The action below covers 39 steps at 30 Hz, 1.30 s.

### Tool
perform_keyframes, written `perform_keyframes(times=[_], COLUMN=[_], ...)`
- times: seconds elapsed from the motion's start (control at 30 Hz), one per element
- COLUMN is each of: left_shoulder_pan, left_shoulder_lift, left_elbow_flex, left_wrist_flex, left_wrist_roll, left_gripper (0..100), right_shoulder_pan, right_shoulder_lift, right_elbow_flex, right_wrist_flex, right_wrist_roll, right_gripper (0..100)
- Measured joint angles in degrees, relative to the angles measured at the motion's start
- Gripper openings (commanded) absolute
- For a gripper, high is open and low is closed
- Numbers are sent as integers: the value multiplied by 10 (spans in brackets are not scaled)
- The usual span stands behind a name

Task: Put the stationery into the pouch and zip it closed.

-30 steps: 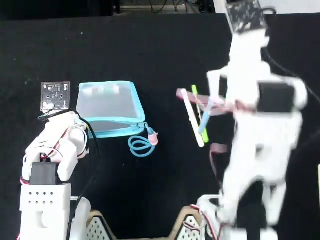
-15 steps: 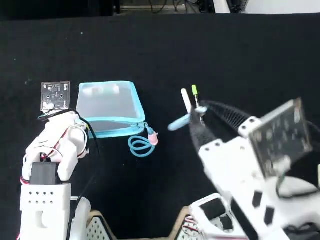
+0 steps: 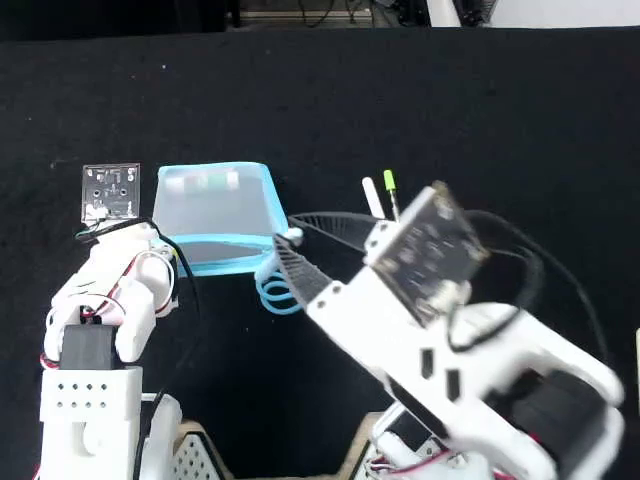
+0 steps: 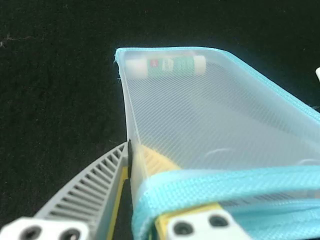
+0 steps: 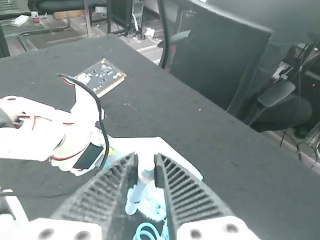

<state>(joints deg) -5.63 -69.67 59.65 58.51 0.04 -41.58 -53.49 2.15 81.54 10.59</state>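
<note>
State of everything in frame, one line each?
Pouch: looks unzipped, a marker inside.
Left hand: shut on pouch edge.
Right hand: shut on a pen, by the pouch.
White pen: loose on the table.
Green pen: loose on the table.

Circuit board (image 3: 110,192) on left arm

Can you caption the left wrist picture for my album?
The left end effector pinches the mesh pouch at its edge, a green-and-white stick lying inside.
</note>
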Motion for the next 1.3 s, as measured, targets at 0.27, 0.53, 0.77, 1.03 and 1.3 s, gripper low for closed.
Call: perform_keyframes(times=[0.27, 0.53, 0.77, 1.03, 1.3], left_shoulder_pan=[0, 0, 0, 0, 0], left_shoulder_lift=[0, 0, 1, 1, 1], left_elbow_flex=[0, 0, 0, 1, 1], left_wrist_flex=[0, 0, 0, 0, 0], left_wrist_roll=[0, 0, 0, 0, 0], left_gripper=[30, 30, 30, 30, 30], right_shoulder_pan=[0, 0, -4, -16, -121], right_shoulder_lift=[-34, -154, -219, -214, -156], right_elbow_flex=[98, 303, 461, 535, 565], right_wrist_flex=[-92, -248, -324, -331, -331], right_wrist_roll=[0, -1, 35, 107, 165], right_gripper=[11, 11, 11, 11, 12])
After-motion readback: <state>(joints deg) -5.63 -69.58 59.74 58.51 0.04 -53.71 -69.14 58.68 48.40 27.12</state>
